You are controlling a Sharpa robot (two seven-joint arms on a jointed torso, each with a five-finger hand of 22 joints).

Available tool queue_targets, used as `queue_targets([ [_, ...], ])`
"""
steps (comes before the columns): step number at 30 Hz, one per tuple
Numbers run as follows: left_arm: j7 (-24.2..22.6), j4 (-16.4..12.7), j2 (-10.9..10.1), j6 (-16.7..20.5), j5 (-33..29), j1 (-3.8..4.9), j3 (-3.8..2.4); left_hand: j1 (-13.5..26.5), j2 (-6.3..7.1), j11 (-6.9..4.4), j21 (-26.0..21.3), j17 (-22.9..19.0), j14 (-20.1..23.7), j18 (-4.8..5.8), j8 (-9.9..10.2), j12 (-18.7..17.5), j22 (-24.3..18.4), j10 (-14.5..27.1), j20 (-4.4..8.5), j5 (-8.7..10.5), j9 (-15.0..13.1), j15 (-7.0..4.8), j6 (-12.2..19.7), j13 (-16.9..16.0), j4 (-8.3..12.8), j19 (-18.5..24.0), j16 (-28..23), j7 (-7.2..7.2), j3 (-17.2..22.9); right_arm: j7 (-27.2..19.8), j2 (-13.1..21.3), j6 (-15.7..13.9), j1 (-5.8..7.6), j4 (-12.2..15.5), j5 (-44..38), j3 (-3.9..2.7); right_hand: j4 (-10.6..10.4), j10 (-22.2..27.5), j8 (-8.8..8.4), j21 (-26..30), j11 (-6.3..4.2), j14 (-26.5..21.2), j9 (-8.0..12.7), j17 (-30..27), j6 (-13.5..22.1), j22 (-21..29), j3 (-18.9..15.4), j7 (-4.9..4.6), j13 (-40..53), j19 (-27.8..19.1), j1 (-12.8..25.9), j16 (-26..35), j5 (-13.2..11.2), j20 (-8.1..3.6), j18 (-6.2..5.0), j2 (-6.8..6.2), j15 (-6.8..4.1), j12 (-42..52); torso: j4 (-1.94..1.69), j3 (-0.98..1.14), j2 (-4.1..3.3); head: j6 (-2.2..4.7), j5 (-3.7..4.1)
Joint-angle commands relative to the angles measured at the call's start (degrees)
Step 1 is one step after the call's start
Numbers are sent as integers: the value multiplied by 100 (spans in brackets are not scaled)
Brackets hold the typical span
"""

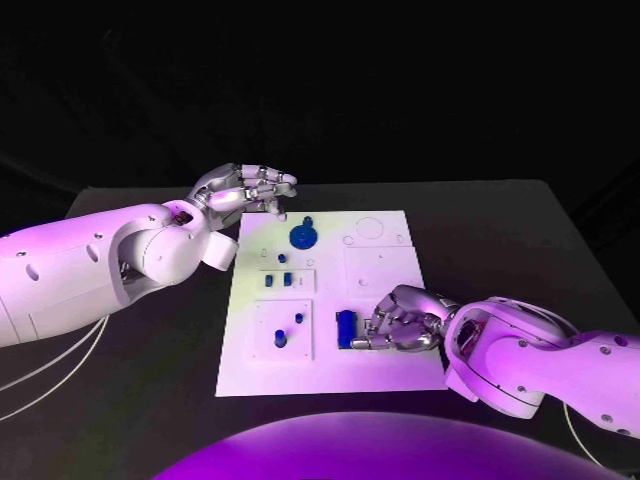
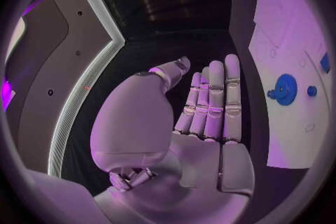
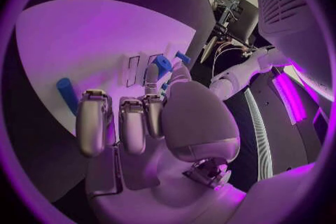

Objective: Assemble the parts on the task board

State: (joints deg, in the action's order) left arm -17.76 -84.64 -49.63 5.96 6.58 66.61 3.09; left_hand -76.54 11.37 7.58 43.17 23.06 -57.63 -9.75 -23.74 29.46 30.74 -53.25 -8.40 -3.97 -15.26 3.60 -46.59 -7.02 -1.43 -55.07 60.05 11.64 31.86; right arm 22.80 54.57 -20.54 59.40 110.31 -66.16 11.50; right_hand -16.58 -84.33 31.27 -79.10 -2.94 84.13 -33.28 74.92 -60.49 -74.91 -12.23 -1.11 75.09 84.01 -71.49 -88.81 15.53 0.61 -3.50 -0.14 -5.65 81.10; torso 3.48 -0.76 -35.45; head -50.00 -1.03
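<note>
Right hand: the silver many-fingered right hand (image 1: 402,318) hangs over the near right part of the board, fingers bent downward and a little apart, nothing visibly in them; whether they touch the peg cannot be told.
Cylinder: a blue plastic cylindrical peg (image 1: 346,328) lies flat on the board just beside that hand, on the side toward the board's middle, long axis running near to far. This hand is by far the nearer one, so the likely next pick is a short sideways reach.
Board: the white rectangular task board (image 1: 382,376) sits mid-table, its long side running away from the robot.
Small pieces: two small blue pieces (image 1: 289,328) lie in the near left panel, and more small blue parts (image 1: 277,280) sit in the middle panel.
Gear: a blue toothed gear wheel (image 1: 304,236) rests near the far left corner.
Left hand: the silver left hand (image 1: 245,188) hovers just off that far corner, well apart from the peg, fingers straight and close together, holding nothing.
</note>
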Motion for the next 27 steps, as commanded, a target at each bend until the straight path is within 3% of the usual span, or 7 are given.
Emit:
queue_targets([
  [1, -31, -2, 13, -49, -4, 2, -4, 4, -46, 10, -27, 5, 42, -73, -29, 27, -10, 45, -40, 11, -7, -12, 51, -3, -5, -7, 10, -7, -38, -206, -3, 319, 4, 5, -26, -1, 15, -217, 20, 13, 5, 536, 9, 1257, 34, -928, -4, 5, 754, 154, -44, -29, 16, -29, 89, -5, -44, -27, -4, 5, -6, 0, 9],
  [5, -30, -2, 14, -52, -4, 2, -4, 4, -47, 10, -28, 5, 43, -72, -32, 29, -11, 46, -41, 11, -7, -11, 53, -4, -6, -6, 10, -7, -38, -187, -53, 355, 7, -64, -44, -2, -3, -220, 22, 5, 7, 536, 15, 1261, 29, -933, -3, 2, 763, 157, -41, -31, 16, -29, 91, 14, -44, -18, -8, -3, -10, 0, 10],
  [13, -23, -14, 4, -56, -4, 2, -4, 4, -47, 10, -28, 5, 43, -72, -32, 29, -11, 46, -41, 11, -7, -11, 53, -4, -6, -6, 10, -7, -38, -87, -220, 336, 4, -264, -52, -1, -19, -223, 25, 13, 10, 537, 42, 1265, 21, -933, 10, 0, 769, 155, -30, -32, 18, -28, 89, 125, -41, -16, -21, 5, -15, 0, -9],
  [17, -22, -20, -6, -53, -3, 2, -4, 4, -47, 10, -28, 5, 43, -72, -32, 29, -11, 46, -41, 11, -7, -11, 53, -4, -6, -6, 10, -7, -38, -49, -225, 296, 2, -300, -57, -1, -23, -224, 29, 17, 14, 538, 69, 1266, 19, -935, 1, -6, 774, 156, 51, -32, 14, -25, 89, 254, -38, -17, -13, -1, -8, 0, -29],
  [22, -19, -22, -17, -50, -1, 2, -4, 4, -47, 10, -28, 5, 43, -72, -32, 29, -11, 46, -41, 11, -7, -11, 53, -4, -6, -6, 10, -7, -38, -10, -184, 269, 2, -326, -84, -1, -21, -225, 33, 10, 14, 538, 77, 1265, 18, -940, -2, -5, 778, 159, 71, -32, 15, -24, 91, 295, -37, -14, 5, -2, -1, 0, -35],
  [27, -11, -24, -23, -58, -1, 2, -4, 4, -47, 10, -28, 5, 43, -72, -32, 29, -11, 46, -41, 11, -7, -11, 53, -4, -6, -6, 10, -7, -38, 13, -133, 269, 2, -296, -149, -1, -14, -226, 35, 13, 12, 537, 84, 1264, 20, -940, 5, -1, 780, 159, 64, -31, 19, -24, 90, 334, -38, -13, 2, -1, 3, 0, -32],
])
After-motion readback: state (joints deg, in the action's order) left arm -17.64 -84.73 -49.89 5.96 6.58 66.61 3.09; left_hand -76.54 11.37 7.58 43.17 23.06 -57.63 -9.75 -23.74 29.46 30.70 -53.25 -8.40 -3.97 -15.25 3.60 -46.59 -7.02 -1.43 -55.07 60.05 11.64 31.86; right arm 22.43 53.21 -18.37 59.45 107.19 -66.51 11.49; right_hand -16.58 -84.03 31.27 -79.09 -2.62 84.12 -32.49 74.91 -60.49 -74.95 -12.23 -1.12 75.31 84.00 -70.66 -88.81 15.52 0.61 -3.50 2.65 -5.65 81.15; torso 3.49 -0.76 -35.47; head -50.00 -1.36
